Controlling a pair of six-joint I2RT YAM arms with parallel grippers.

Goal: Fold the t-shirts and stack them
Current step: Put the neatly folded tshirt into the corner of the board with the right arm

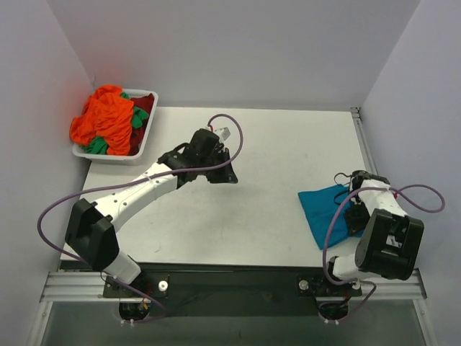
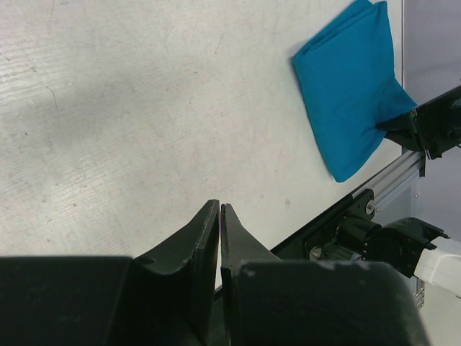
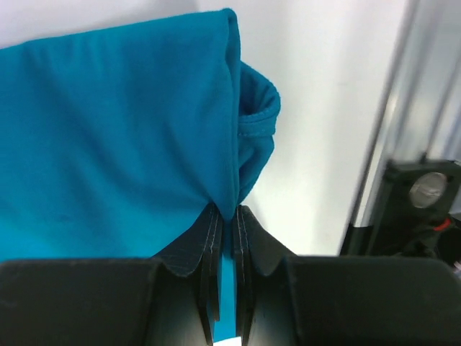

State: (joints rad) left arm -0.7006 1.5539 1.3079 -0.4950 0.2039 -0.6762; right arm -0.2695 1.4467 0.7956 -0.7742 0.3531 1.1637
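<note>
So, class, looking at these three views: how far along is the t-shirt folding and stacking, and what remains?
Done: one teal-blue t-shirt lies folded at the right of the table. In hand: the right gripper is shut on that shirt's edge; the left gripper is shut and empty above bare table. Left: the orange, green and dark red shirts, heaped unfolded in the white tray.

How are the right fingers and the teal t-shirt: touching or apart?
Touching. The right wrist view shows the right fingers pinching the teal t-shirt edge between them.

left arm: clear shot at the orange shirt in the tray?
Probably yes: the left gripper is shut on nothing over bare table, the orange shirt tops the pile in the tray, nothing lies between.
</note>
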